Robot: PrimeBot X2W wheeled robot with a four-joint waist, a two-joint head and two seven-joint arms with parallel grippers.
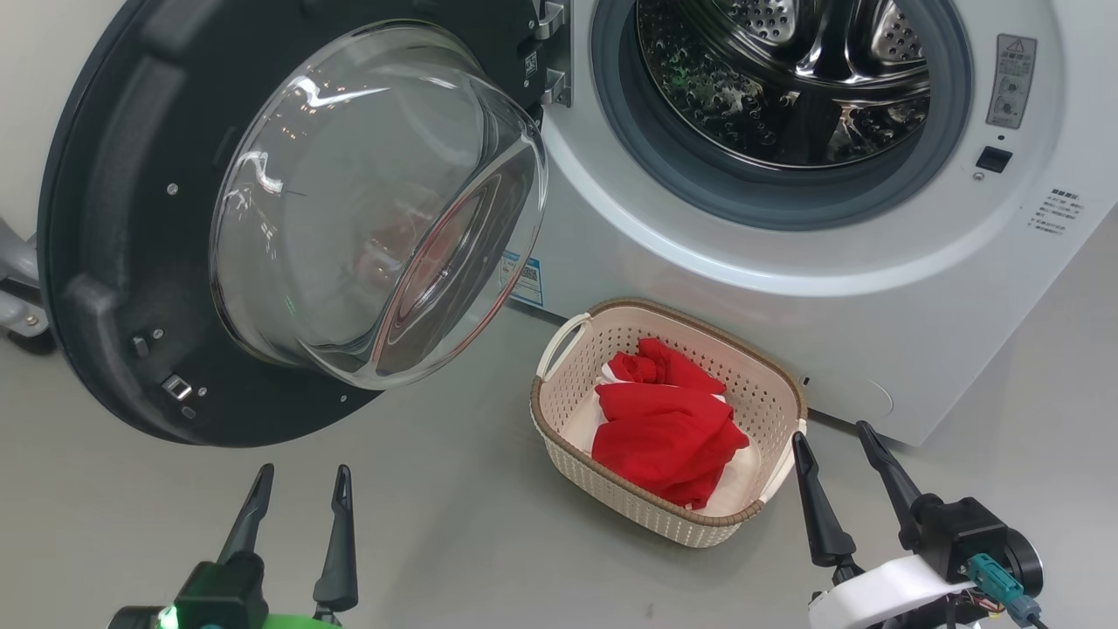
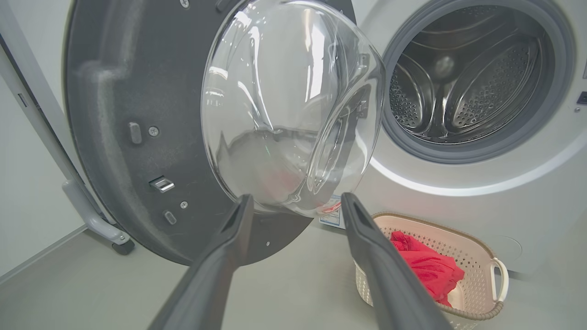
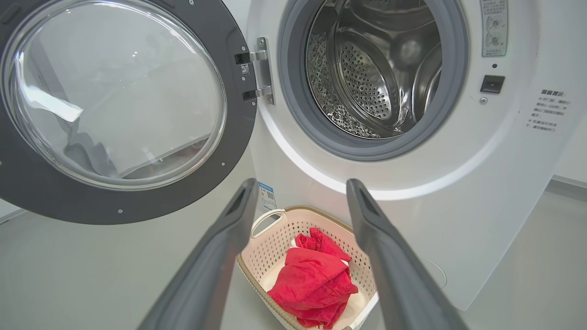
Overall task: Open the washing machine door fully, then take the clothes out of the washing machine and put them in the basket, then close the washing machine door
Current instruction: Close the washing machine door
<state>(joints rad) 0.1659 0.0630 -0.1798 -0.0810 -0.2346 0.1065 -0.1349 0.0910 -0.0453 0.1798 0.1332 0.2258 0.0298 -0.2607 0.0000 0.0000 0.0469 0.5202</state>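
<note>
Head view: the clothes (image 1: pixel 664 428) sit piled in the basket (image 1: pixel 559 454), on the floor just in front of the washing machine (image 1: pixel 873 332). Its drum (image 1: pixel 786 87) looks bare. The washing machine door (image 1: pixel 131 262) hangs wide open on the left. The left gripper (image 1: pixel 303 476) and right gripper (image 1: pixel 831 432) hover low, all 4 fingers spread, holding nothing. Only the close is left, I'd say. The risk is that a push on the slick glass bowl (image 1: pixel 367 201) skids off, or the swinging rim clips the basket's handle.
</note>
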